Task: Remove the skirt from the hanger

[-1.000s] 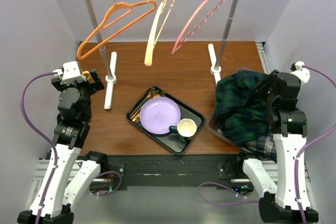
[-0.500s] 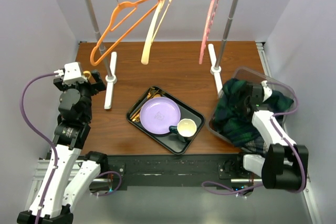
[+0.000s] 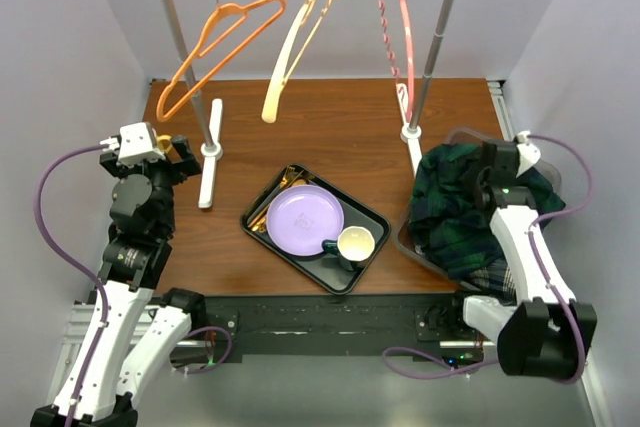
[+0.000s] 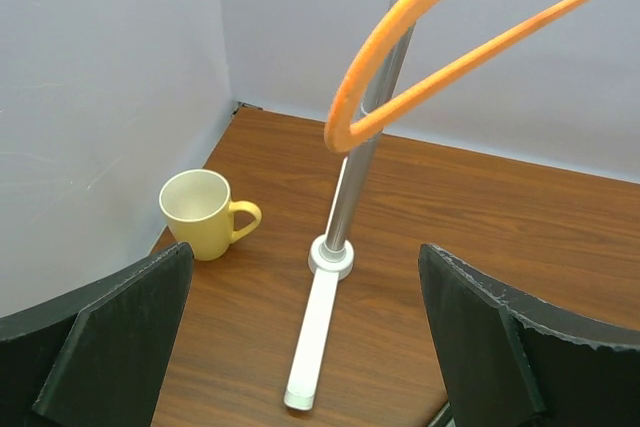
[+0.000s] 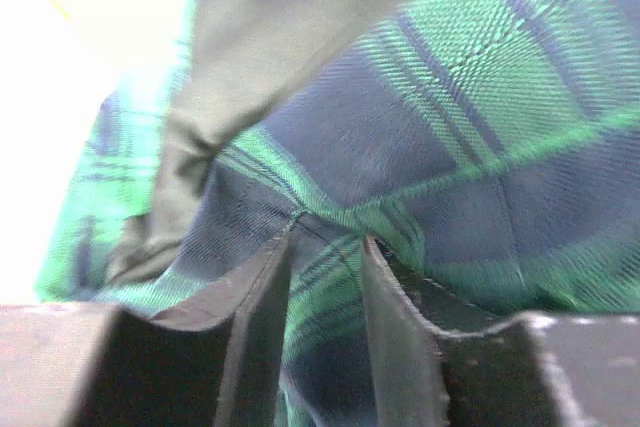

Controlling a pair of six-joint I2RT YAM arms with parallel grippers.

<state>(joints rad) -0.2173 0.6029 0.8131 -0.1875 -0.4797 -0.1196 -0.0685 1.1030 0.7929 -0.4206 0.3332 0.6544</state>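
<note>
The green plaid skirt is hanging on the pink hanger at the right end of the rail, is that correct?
No: the green plaid skirt lies in the bin on the right; the pink hanger hangs bare, as the top external view shows.

Top camera looks down from the near side; left wrist faces far, sharing the left rack post (image 4: 352, 197); right wrist hugs the skirt (image 5: 470, 117).
</note>
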